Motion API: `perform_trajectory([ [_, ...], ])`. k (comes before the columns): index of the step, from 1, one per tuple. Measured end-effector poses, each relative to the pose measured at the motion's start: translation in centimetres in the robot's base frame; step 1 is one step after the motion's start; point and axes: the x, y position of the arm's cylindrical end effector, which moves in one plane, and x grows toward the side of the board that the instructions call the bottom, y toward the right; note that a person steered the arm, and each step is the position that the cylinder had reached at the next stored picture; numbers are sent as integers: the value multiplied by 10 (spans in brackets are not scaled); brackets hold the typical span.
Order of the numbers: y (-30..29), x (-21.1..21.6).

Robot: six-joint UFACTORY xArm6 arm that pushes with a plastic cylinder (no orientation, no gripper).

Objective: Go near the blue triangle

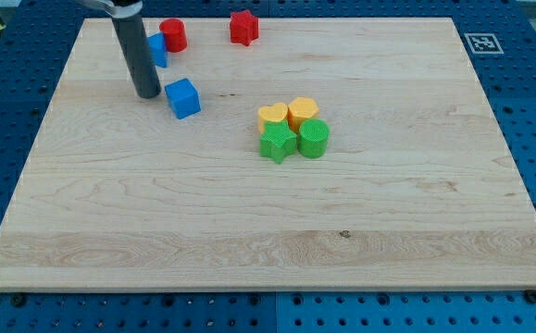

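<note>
My tip [147, 94] sits at the desk's [268, 231] upper left, just left of the blue cube [183, 97]. The blue triangle [158, 49] peeks out behind the rod, beside the red cylinder [173, 34]. No jaws here. The approach looks nearly done; next, a short nudge toward the view's top.

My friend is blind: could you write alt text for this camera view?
My tip rests beside a blue cube, partly hiding another blue block. Nearby lie a red cylinder and red star; mid-board cluster two yellow and two green blocks.
</note>
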Motion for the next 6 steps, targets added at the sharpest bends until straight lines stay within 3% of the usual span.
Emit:
perform_trajectory([
  [3, -106, -120],
  [5, -28, -132],
  [6, -18, -107],
])
